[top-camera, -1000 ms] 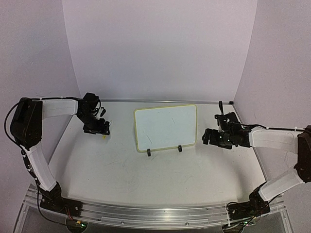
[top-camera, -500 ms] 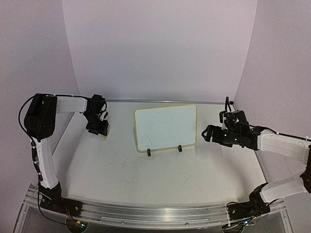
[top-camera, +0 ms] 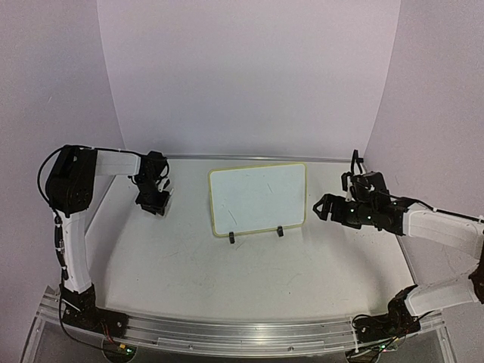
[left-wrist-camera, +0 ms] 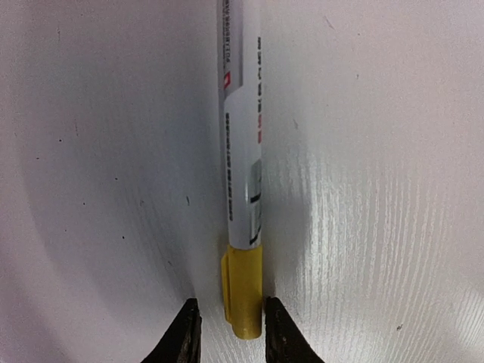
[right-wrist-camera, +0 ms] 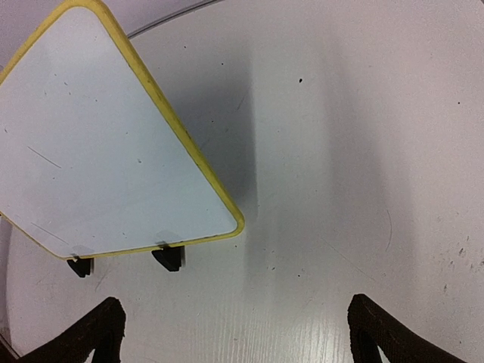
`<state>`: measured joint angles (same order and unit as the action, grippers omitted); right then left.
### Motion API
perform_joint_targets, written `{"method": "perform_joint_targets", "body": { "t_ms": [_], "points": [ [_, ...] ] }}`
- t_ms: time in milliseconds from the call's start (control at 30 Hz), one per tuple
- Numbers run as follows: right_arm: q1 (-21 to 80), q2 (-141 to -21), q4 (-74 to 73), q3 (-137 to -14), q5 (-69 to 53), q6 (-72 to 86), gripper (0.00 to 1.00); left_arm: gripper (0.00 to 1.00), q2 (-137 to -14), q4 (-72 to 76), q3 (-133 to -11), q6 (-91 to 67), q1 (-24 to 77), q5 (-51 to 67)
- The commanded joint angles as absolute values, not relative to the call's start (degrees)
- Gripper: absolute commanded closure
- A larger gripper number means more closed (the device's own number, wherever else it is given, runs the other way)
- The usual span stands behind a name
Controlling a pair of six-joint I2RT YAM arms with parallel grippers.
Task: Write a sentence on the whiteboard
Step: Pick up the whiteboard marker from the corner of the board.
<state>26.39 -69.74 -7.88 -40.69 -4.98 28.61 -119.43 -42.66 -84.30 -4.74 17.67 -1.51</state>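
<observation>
The whiteboard (top-camera: 259,198) stands upright at the table's middle back, yellow-rimmed, with two black clip feet on its bottom edge. No sentence shows on its white face (right-wrist-camera: 106,144), only a few faint stray strokes. A white marker (left-wrist-camera: 242,128) with a yellow cap (left-wrist-camera: 243,291) lies on the table left of the board. My left gripper (top-camera: 157,206) reaches down over it. In the left wrist view its jaws (left-wrist-camera: 231,304) straddle the cap: the right finger touches it and a narrow gap remains on the left. My right gripper (top-camera: 321,210) hovers wide open and empty just right of the board (right-wrist-camera: 234,304).
White walls enclose the table at the back and on both sides. A metal rail (top-camera: 242,333) runs along the near edge between the arm bases. One of the board's black feet (right-wrist-camera: 168,257) sits just ahead of my right gripper.
My left gripper's jaws have narrowed sharply around the marker's cap, and the arm has shifted slightly right over it. The right arm has barely moved.
</observation>
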Motion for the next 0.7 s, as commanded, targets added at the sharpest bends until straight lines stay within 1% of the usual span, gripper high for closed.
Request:
{"method": "perform_joint_targets", "body": {
  "t_ms": [0, 200, 300, 500, 667],
  "points": [
    [26.3, -67.8, -6.6, -39.4, -4.9, 29.6, 0.02, 0.79, -121.3, -44.7, -85.9, -4.5, 17.5, -1.1],
    [26.3, -66.7, -6.4, -38.8, -5.4, 30.1, 0.02, 0.94, -119.5, -44.4, -85.0, -4.4, 17.5, -0.3],
    [26.3, -65.5, -6.4, -38.5, -5.7, 30.1, 0.02, 1.00, -118.0, -44.6, -84.3, -4.4, 17.5, -0.2],
    [26.3, -63.0, -6.4, -37.6, -6.1, 30.5, 0.02, 1.00, -112.0, -44.3, -81.8, -5.2, 17.6, 4.4],
    [26.3, -60.8, -6.5, -37.2, -7.5, 30.4, 0.02, 1.00, -104.0, -42.8, -76.9, -5.7, 17.6, 8.1]
  ]
}}
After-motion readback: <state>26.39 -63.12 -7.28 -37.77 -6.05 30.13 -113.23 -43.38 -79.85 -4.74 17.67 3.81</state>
